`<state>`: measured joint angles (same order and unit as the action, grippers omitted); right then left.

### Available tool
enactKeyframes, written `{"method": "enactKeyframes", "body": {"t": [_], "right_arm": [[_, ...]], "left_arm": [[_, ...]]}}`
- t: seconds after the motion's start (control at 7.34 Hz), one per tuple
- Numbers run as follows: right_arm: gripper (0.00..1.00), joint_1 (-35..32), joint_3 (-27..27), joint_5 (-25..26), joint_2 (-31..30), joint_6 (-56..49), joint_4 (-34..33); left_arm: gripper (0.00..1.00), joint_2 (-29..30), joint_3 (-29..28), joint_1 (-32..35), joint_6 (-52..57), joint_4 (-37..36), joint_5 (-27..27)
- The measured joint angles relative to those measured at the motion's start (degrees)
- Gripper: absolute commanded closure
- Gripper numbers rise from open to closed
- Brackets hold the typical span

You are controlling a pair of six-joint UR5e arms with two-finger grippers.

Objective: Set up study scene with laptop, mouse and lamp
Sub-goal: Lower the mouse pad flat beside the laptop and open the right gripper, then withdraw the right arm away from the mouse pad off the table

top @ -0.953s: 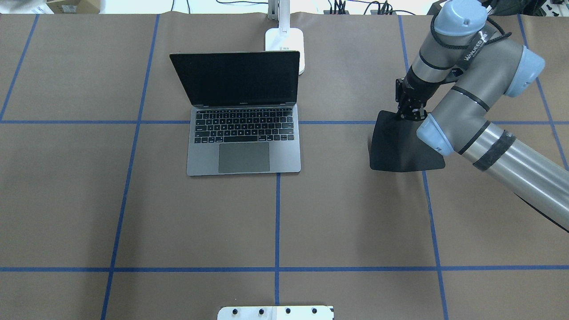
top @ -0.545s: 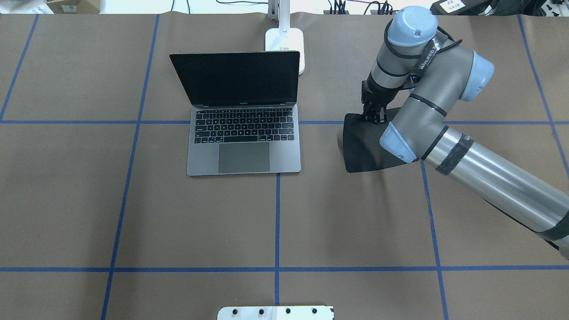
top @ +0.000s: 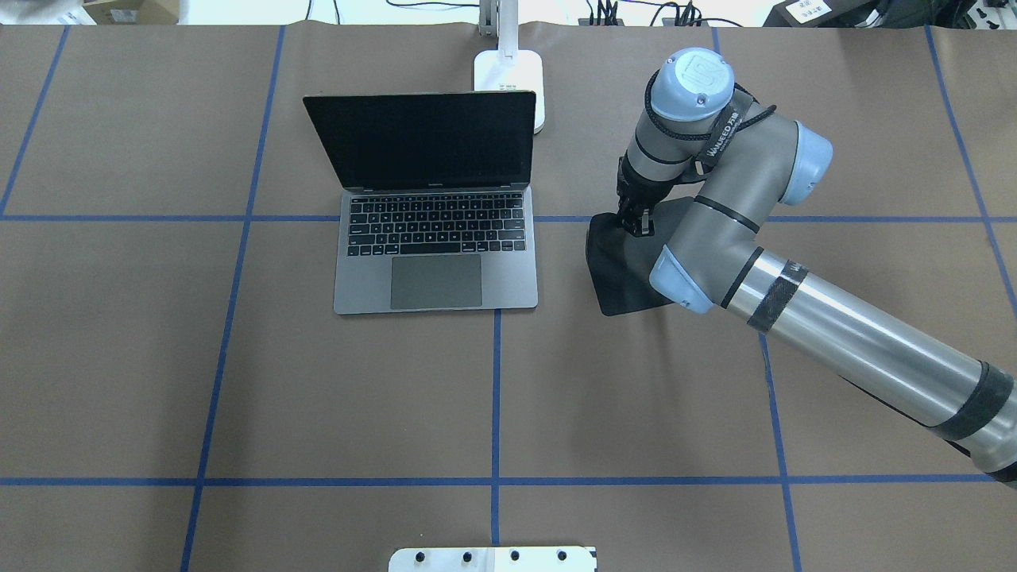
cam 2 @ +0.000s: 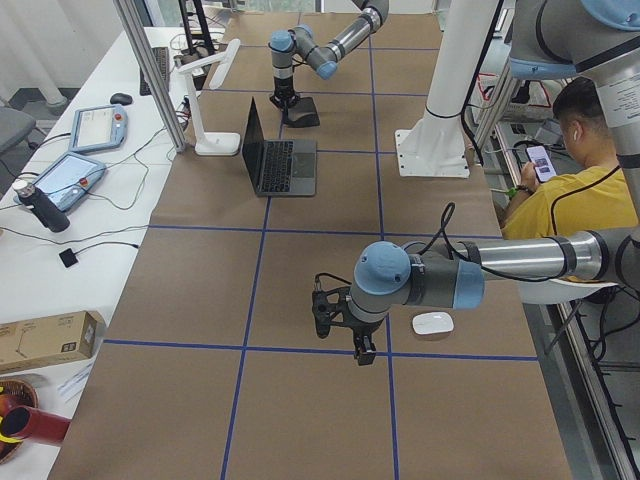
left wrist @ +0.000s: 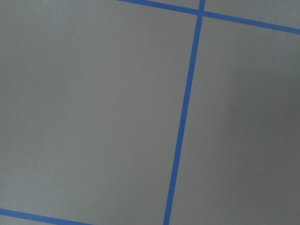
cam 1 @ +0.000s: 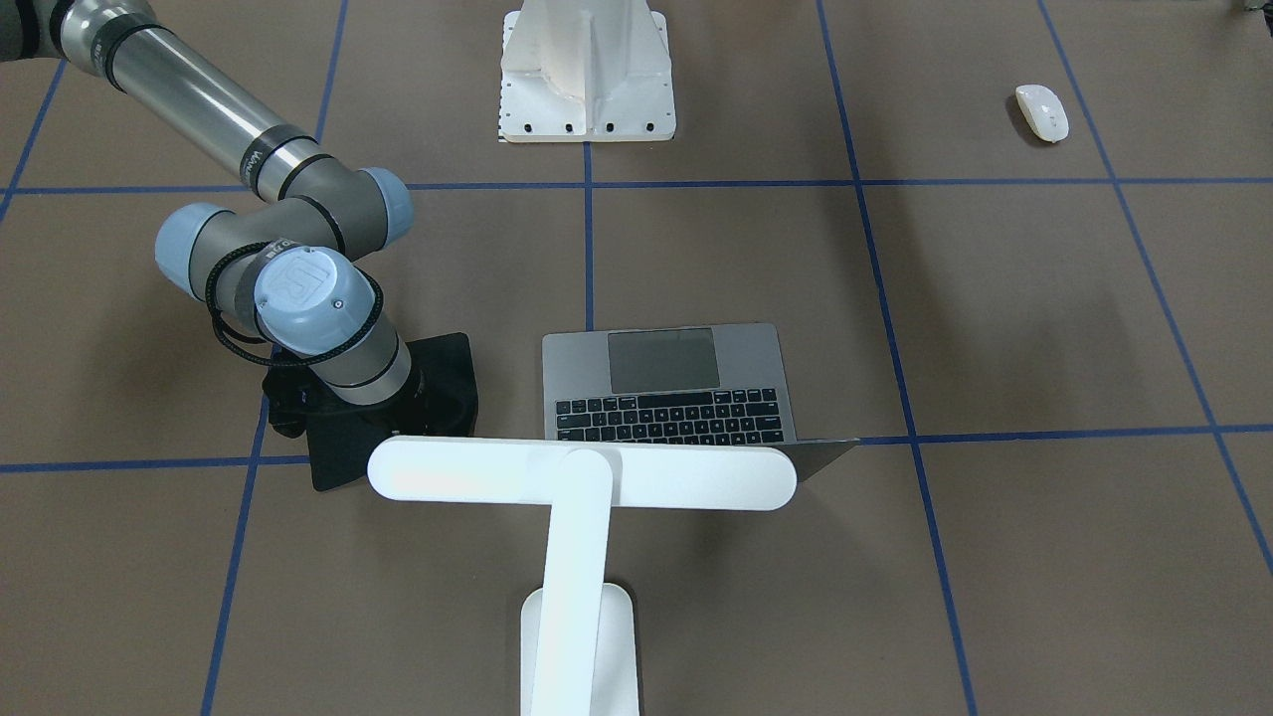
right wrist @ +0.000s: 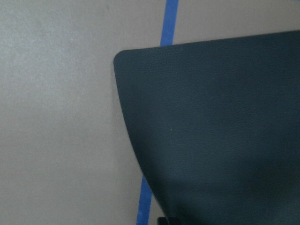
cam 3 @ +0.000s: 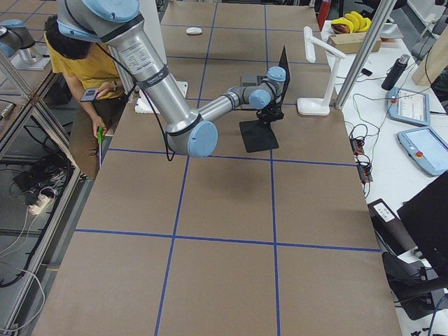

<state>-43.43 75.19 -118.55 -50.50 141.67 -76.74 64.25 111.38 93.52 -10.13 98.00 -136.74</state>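
Note:
The grey laptop [top: 435, 270] stands open at the table's middle, with the white lamp [cam 1: 582, 475] behind its screen. My right gripper [top: 636, 220] is shut on the far edge of a flat black mat [top: 613, 274], which hangs tilted just right of the laptop; the right wrist view shows the mat's [right wrist: 211, 131] rounded corner over the table. The white mouse [cam 1: 1041, 111] lies far off on my left side, close to my left gripper [cam 2: 338, 322]. That gripper shows only in the exterior left view, and it is open.
The white bolted pedestal [cam 1: 587, 70] stands at the robot's edge of the table. A seated person [cam 2: 560, 180] is beside the table. Tablets and cables lie on the white bench [cam 2: 90, 170] beyond the lamp. Blue tape lines cross the brown table cover [top: 636, 397].
My right arm has swung left with the black mat in its gripper, from over a grid line to close beside the laptop. The laptop and the lamp have not moved.

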Motion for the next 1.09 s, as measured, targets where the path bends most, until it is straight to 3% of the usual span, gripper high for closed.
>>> {"method": "enactKeyframes", "body": {"t": [0.54, 1.09], "right_arm": [[0.0, -0.3, 6.0, 0.5, -2.1, -6.8, 0.2], [0.0, -6.7, 19.2, -0.2, -15.1, -40.3, -0.7]], "left_arm": [[0.0, 0.7, 0.2, -0.1, -0.2, 0.4, 0.0], [0.0, 3.4, 1.0, -0.6, -0.2, 4.1, -0.2]]}}
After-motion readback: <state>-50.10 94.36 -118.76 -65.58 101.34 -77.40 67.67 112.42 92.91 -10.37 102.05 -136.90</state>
